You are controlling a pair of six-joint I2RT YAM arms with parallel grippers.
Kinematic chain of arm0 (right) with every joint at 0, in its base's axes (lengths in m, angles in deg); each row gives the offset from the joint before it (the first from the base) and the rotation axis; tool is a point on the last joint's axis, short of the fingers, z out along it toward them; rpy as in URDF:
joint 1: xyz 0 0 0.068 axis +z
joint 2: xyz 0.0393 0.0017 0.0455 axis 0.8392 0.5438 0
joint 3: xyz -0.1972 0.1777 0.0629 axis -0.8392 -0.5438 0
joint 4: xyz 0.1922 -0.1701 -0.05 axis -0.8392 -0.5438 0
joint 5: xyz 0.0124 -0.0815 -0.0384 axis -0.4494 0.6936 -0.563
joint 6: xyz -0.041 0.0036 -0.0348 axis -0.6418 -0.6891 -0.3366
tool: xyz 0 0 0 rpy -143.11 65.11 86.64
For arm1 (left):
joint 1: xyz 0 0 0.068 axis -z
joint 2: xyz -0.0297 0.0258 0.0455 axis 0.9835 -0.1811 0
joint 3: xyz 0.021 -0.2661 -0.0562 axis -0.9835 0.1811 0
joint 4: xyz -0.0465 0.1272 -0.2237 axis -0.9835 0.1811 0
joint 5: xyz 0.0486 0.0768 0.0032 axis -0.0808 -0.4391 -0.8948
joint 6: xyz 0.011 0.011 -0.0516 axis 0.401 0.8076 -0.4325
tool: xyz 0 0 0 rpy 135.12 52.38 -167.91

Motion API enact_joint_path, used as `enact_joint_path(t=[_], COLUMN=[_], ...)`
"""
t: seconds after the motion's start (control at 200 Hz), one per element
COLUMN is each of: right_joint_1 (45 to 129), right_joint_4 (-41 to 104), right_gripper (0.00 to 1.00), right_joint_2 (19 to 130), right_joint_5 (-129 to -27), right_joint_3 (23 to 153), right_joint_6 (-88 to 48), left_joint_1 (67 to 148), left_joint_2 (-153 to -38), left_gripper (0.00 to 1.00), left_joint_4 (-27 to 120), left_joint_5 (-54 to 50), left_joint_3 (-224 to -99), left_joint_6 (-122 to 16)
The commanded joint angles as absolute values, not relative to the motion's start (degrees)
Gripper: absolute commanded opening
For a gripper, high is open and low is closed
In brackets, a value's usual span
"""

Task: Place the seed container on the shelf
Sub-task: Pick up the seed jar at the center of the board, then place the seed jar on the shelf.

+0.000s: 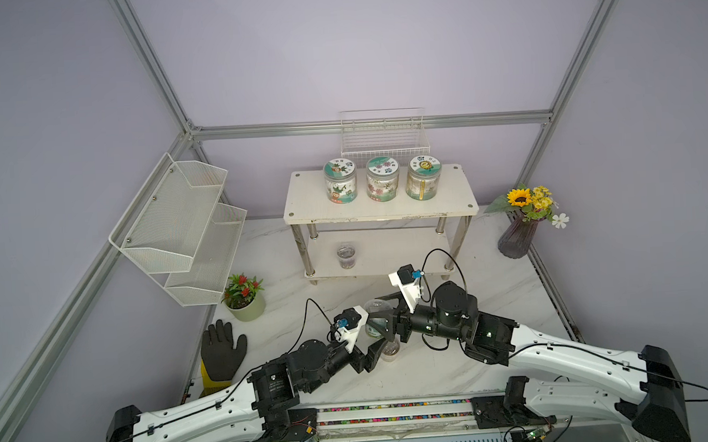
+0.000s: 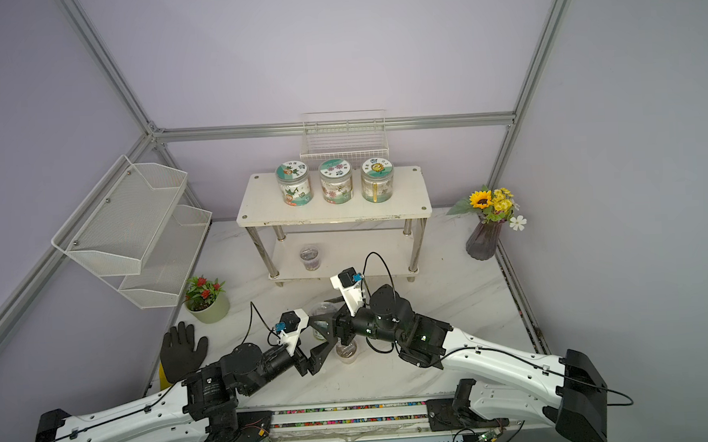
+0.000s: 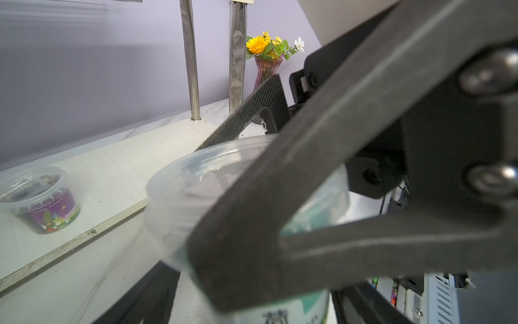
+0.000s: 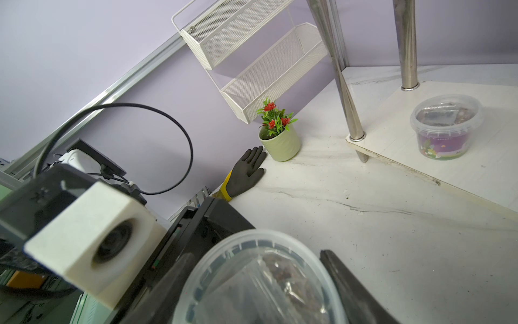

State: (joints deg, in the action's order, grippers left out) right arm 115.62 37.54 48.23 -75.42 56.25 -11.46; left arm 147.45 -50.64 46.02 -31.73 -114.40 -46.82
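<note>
So, nearest the base: the seed container (image 4: 260, 280), a clear lidded tub with a teal label, is held up over the marble table (image 1: 493, 298), well in front of the shelf and not on it yet. It's clamped between the fingers of the right gripper (image 1: 384, 317), which is seen best in the right wrist view. The left gripper (image 1: 375, 356) is parked right next to it with its jaws spread apart on either side of the tub. Whether they touch it can't be made out. A second clear tub (image 1: 390, 350) with brown stuff inside is sat on the table just beside those fingers.

Off to the left, a black glove (image 1: 222, 353) is laid flat, and a small potted plant (image 1: 244, 302) is placed behind it.

Further back, the shelf (image 1: 310, 207) is set by the wall. One purple-labelled tub (image 1: 346, 256) is kept on its lower board, and three jars (image 1: 382, 179) are lined up on top. A vase of flowers (image 1: 519, 238) is stood to its right.
</note>
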Motion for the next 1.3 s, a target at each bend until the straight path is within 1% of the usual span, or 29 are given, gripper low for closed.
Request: enact_joint_path(t=[0.0, 0.35, 0.53, 0.89, 1.075, 1.11, 1.295], right_joint_1=[115.8, 115.8, 115.8, 115.8, 115.3, 115.1, 114.0], right_joint_4=[37.2, 37.6, 36.6, 39.0, 42.3, 44.7, 50.2], right_gripper=[0.49, 0.49, 0.49, 0.49, 0.49, 0.49, 0.48], right_joint_2=[46.8, 45.4, 44.6, 46.8, 50.6, 51.5, 56.4], right_joint_5=[-73.8, -71.4, -67.9, -62.0, -58.1, -57.3, -53.9], right_joint_3=[58.2, 57.8, 58.3, 58.3, 58.3, 58.3, 57.8], right_joint_6=[-12.7, -14.4, -16.7, -22.6, -27.3, -28.1, -33.3], left_joint_1=[147.1, 147.1, 147.1, 147.1, 147.1, 147.1, 147.1], left_joint_2=[-49.5, -48.0, -43.5, -29.3, -25.9, -25.6, -23.3], left_gripper=[0.88, 1.00, 1.00, 1.00, 1.00, 1.00, 1.00], left_joint_4=[44.9, 47.4, 52.7, 67.6, 70.9, 71.3, 71.8], left_joint_5=[-32.4, -33.2, -35.1, -44.2, -50.8, -52.0, -55.8], left_joint_3=[-115.9, -115.9, -116.0, -119.6, -121.6, -121.8, -121.6], left_joint_6=[-45.8, -45.4, -45.4, -44.5, -43.2, -43.2, -42.2])
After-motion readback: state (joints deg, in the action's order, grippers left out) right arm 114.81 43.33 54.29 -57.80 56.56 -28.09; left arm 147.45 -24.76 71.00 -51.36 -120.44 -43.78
